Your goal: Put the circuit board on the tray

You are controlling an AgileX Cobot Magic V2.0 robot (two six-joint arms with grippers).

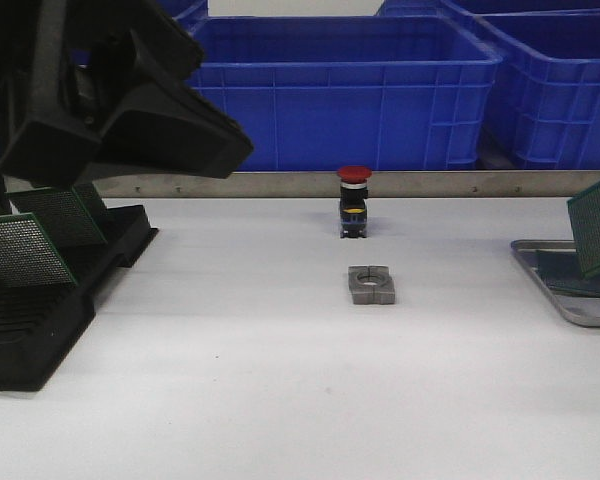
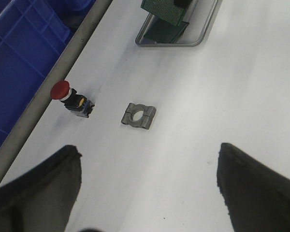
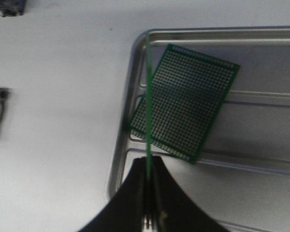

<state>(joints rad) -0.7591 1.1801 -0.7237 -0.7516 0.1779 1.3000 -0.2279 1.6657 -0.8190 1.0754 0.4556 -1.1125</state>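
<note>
Your right claw [image 3: 148, 224], pinched shut on an edge-on circuit board [image 3: 148, 96], hangs directly above the tray [image 3: 261, 36], where another board [image 3: 186, 108] lies flat.

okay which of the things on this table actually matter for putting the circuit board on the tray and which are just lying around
In the job: held circuit board, tray, right gripper, board already in tray.
Just there: red push button, metal clamp block, blue bins, black rack.

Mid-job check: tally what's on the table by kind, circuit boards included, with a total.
Circuit boards: 5 visible; 3 in the rack, 1 flat in the tray, 1 held on edge by the right gripper
Black rack: 1
Metal tray: 1
Red push-button: 1
Grey clamp block: 1
Total: 9
</note>
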